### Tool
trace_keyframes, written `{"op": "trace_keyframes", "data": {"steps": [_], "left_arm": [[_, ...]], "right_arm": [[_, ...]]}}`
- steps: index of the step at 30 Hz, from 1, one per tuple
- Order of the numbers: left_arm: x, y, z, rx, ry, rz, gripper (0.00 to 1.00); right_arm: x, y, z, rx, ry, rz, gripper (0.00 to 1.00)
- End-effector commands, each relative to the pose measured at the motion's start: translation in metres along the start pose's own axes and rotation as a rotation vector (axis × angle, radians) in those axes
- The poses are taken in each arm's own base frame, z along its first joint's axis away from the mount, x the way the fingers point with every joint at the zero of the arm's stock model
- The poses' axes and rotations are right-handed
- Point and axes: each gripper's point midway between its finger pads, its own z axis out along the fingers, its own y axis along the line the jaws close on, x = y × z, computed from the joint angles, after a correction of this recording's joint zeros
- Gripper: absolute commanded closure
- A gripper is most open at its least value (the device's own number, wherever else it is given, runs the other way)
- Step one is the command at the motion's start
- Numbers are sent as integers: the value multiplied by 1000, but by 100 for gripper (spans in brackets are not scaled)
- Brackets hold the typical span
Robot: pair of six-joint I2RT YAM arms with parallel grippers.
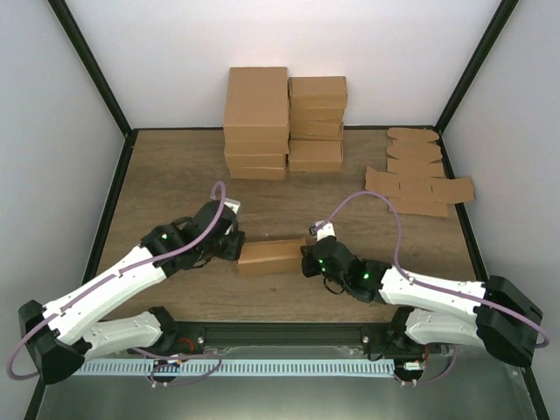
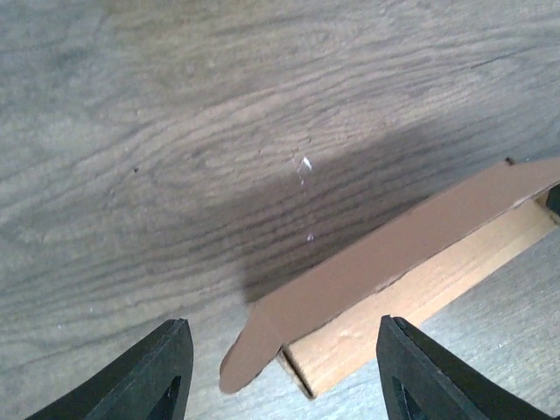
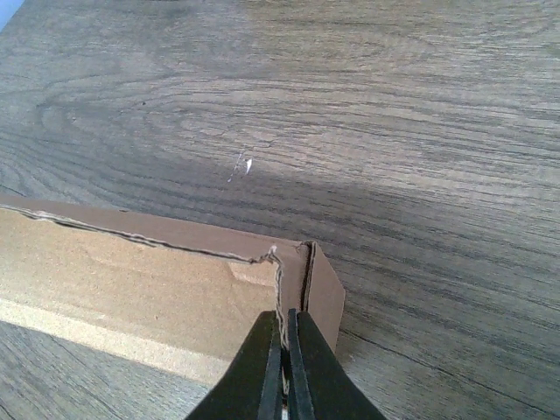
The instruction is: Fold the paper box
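On the left, a white robot arm with black joints (image 1: pixel 105 293) reaches out over the brown wooden table (image 1: pixel 175 184). Its left gripper (image 1: pixel 229 238) sits at the left end of the paper box (image 1: pixel 271 256). The two black fingers (image 2: pixel 162 372) are wide apart. The end of the box lies between them, with a gap on each side, so they are not squeezing it.

The paper box is a small, long, flat one made of plain brown cardboard. It lies in the middle of the table, on the near side, between the two grippers. At its left end a little rounded flap (image 2: pixel 249 346) sticks out and hangs down toward the table. The long side of the box looks lighter brown than the top.

On the right, the right gripper (image 1: pixel 311 260) is at the right end of the box. Its black fingers (image 3: pixel 267 367) are pressed tight together, and they pinch the thin cardboard wall at the corner of the box. The white arm (image 1: pixel 437 293) behind it stretches away to the near right.

At the far side of the table, near the middle, stand stacks of finished brown cardboard boxes (image 1: pixel 284 118). At the far right lie flat brown cardboard sheets (image 1: pixel 418 175), spread out in a loose pile.
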Motion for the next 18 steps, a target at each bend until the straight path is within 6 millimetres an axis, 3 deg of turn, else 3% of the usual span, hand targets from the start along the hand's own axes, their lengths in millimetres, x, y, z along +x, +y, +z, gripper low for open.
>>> {"op": "trace_keyframes", "data": {"steps": [1, 14, 18], "left_arm": [[16, 5, 0, 3, 24, -97, 40], [47, 5, 6, 26, 129, -102, 41], [62, 12, 15, -23, 188, -88, 51]], "right_arm": [[54, -32, 0, 113, 191, -94, 98], [53, -29, 0, 104, 197, -107, 97], [53, -29, 0, 101, 196, -109, 97]]}}
